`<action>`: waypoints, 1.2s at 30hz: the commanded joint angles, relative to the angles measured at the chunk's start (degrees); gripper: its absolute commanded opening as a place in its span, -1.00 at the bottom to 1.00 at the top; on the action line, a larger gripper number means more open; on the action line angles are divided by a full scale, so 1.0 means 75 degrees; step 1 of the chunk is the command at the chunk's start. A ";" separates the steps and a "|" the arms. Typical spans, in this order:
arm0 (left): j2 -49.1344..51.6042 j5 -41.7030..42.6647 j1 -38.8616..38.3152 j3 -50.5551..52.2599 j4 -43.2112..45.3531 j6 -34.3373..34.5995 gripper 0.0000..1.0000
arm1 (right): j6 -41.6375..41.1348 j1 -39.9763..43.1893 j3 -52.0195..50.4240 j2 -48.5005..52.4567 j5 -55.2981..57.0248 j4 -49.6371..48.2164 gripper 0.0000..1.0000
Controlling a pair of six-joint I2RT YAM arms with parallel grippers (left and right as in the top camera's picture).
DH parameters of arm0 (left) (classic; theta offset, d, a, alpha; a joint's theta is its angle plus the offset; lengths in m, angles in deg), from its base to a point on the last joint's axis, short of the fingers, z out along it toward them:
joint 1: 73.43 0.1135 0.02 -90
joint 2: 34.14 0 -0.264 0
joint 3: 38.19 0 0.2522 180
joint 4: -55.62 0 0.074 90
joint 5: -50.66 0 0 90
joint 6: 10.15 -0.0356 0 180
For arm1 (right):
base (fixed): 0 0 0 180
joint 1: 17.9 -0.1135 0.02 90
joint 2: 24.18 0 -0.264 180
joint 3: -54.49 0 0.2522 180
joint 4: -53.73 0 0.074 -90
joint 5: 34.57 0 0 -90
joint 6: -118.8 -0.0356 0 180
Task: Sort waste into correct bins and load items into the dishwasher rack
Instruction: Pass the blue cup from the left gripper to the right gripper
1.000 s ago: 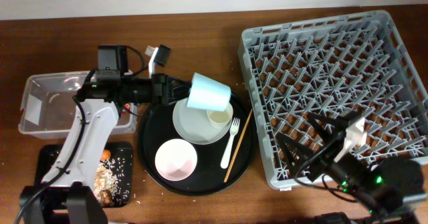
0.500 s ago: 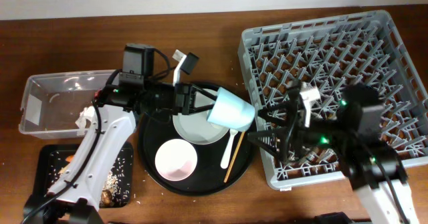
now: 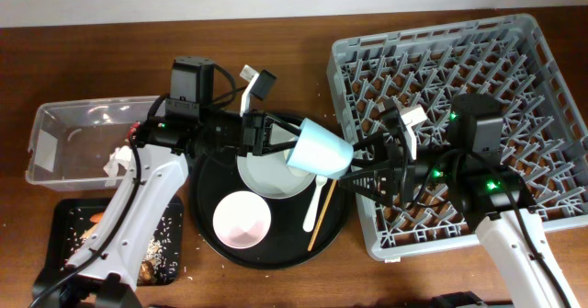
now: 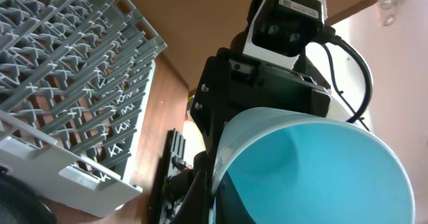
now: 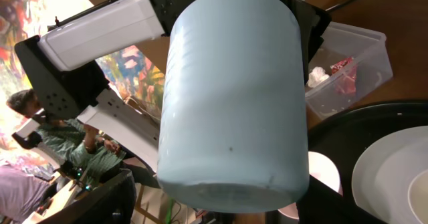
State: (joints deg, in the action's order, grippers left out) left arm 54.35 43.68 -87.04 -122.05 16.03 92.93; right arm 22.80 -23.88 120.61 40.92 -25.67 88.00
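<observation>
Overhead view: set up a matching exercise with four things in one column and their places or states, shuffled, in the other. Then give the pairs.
Things
1. light blue cup
2. pale pink bowl
3. white fork
4. dishwasher rack

Places or states
A. lying on the round black tray, beside the chopsticks
B. at the right of the view
C. held in the air by the left gripper
D. upright and empty on the round tray

Pairs: 1-C, 2-D, 3-A, 4-B

The overhead camera looks straight down on the whole table (image 3: 276,32), while both wrist cameras sit close against the blue cup (image 3: 320,149), the left facing the rack (image 4: 67,83), the right facing the clear tub (image 5: 354,57).
</observation>
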 commanded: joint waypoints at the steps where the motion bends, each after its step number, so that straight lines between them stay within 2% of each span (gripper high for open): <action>1: -0.0189 -0.0449 -0.0154 -0.0076 0.0047 0.0044 -0.99 | 0.0000 -0.0201 0.0093 -0.0015 0.0239 -0.0035 0.50; 5: -0.0189 -0.0673 -0.0388 -0.0076 0.0047 0.0044 -0.99 | -0.0009 -0.0405 0.0093 -0.0017 0.0501 -0.0268 0.50; 8: -0.0189 -0.0673 -0.0417 -0.0076 0.0044 0.0044 -0.99 | -0.0029 -0.0402 0.0093 -0.0017 0.0504 -0.0318 0.13; 10: -0.0189 -0.0676 -0.0417 -0.0073 0.0044 0.0041 -0.99 | -0.0032 -0.0402 0.0093 -0.0015 0.0504 -0.0323 0.06; 11: -0.0189 -0.0676 -0.0417 -0.0073 0.0044 0.0041 -0.99 | -0.0035 -0.0402 0.0093 -0.0015 0.0504 -0.0347 -0.07; 13: -0.0189 -0.0676 -0.0417 -0.0073 0.0009 0.0041 -0.99 | -0.0064 -0.0402 0.0093 -0.0015 0.0501 -0.0501 -0.17; 18: -0.0189 -0.0679 -0.0417 -0.0073 -0.0434 0.0038 -0.98 | -0.1078 -0.0396 0.0093 -0.0015 0.0507 -0.1664 -0.21; 23: -0.0189 -0.0682 -0.0437 -0.0073 -0.0554 0.0012 -0.99 | -0.1075 -0.0396 0.0093 -0.0015 0.0839 -0.1789 -0.23; 26: -0.0189 -0.1378 -0.0434 -0.0073 -0.0857 0.0015 -0.98 | -0.1078 -0.0393 0.0093 -0.0015 0.1000 -0.1976 -0.23; 27: -0.0189 -0.1673 -0.0414 -0.0073 -0.0854 0.0015 -0.86 | -0.1078 -0.0393 0.0093 -0.0015 0.1113 -0.1973 -0.22; 31: -0.0189 -0.2445 -0.0152 -0.0073 -0.0851 0.0015 -0.82 | -0.1072 -0.0388 0.0093 -0.0015 0.1539 -0.1967 -0.22; 34: -0.0189 -0.2454 0.0006 -0.0073 -0.0857 0.0015 -0.18 | -0.1072 -0.0388 0.0093 -0.0015 0.1920 -0.1958 -0.23; 35: -0.0189 -0.2483 0.0052 -0.0073 -0.0854 0.0015 -0.08 | -0.1075 -0.0388 0.0093 -0.0015 0.2037 -0.1935 -0.24; 36: -0.0189 -0.2597 0.0149 -0.0073 -0.0857 0.0017 -0.08 | -0.1070 -0.0388 0.0093 -0.0015 0.2279 -0.1784 -0.25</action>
State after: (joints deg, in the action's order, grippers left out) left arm 52.97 27.77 -87.08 -123.06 9.65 93.42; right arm 14.04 -26.74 119.91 41.44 -12.25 73.81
